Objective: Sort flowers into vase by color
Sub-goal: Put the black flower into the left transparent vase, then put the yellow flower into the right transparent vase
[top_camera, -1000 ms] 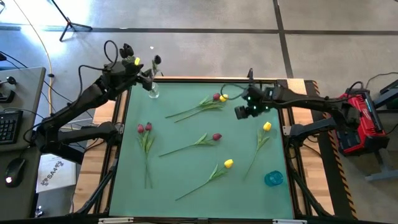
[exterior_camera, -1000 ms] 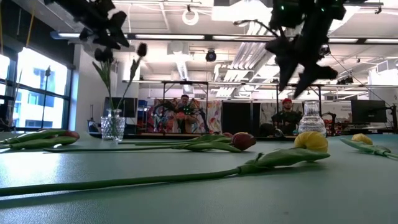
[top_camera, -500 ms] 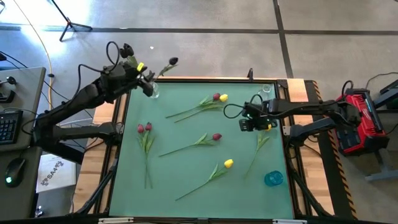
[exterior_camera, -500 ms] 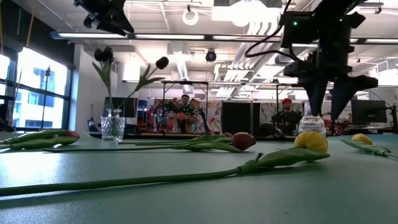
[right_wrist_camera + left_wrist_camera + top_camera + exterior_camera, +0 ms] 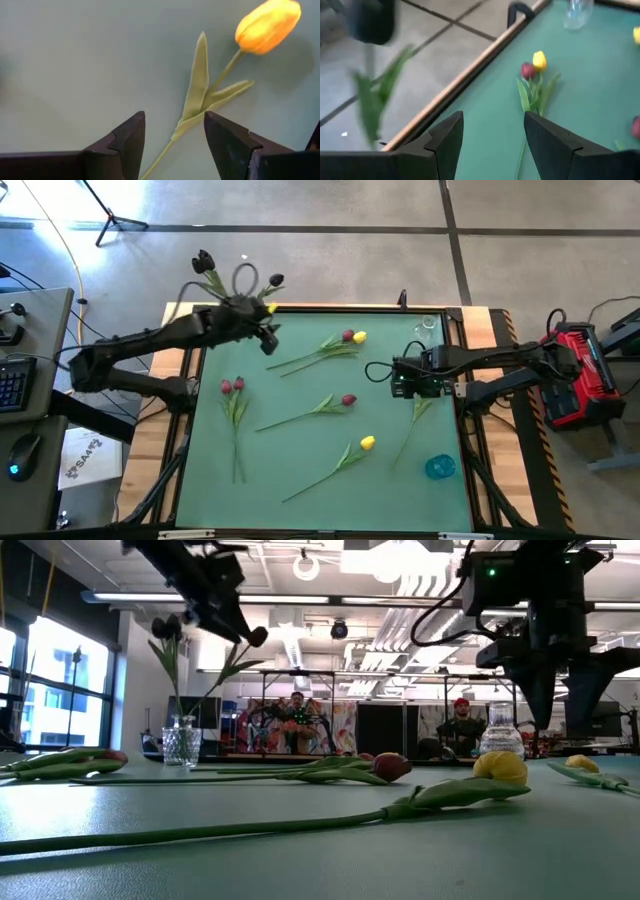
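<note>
— Flowers?
— Three dark tulips [image 5: 205, 260] in the vase [image 5: 181, 745] at the surface's [image 5: 300, 450] far left corner; others lying flat.
— Pincers?
— My right pincer [image 5: 172, 137] open, empty, over a yellow tulip [image 5: 267, 25]. My left pincer [image 5: 492, 135] open, seemingly empty.

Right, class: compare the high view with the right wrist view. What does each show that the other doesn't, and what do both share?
Only the high view shows the whole green table, both arms, the left hand near the far-left corner, the vase holding dark tulips, the red tulips and a blue object.

Only the right wrist view shows the right hand open, fingers either side of a stem.

Both show the yellow tulip under the right hand, though its head is hidden from above.
</note>
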Action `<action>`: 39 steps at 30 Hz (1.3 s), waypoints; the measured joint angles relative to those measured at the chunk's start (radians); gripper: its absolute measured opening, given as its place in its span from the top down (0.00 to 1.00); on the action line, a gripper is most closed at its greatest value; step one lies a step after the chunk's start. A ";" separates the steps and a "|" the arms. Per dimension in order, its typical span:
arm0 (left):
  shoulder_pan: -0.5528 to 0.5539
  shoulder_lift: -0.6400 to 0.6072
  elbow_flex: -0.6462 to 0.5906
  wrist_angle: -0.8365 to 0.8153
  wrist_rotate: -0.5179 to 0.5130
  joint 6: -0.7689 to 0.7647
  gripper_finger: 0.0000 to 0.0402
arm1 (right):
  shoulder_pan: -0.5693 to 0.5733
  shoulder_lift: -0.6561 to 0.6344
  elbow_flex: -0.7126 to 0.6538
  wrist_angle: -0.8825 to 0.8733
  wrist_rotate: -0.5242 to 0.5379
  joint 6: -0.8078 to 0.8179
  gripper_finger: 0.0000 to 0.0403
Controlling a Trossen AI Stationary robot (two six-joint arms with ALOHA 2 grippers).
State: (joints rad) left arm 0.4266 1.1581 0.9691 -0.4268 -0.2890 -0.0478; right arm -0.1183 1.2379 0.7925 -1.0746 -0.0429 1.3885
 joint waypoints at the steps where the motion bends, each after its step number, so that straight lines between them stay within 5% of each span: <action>1: -0.003 0.026 0.000 0.015 0.000 0.005 0.51 | 0.007 -0.002 0.000 0.001 0.000 0.015 0.53; 12: 0.155 0.238 -0.001 0.201 -0.040 0.005 0.51 | 0.026 -0.002 0.000 0.059 0.030 0.089 0.53; 22: 0.272 0.221 -0.002 0.269 -0.468 -0.045 0.51 | 0.046 -0.002 0.000 0.146 0.097 0.130 0.53; 39: 0.359 0.096 -0.002 0.266 -0.491 -0.035 0.51 | 0.097 -0.001 0.000 0.141 0.092 0.137 0.53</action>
State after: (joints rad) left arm 0.7860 1.2546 0.9676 -0.1608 -0.7803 -0.0830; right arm -0.0215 1.2366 0.7925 -0.9333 0.0491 1.5252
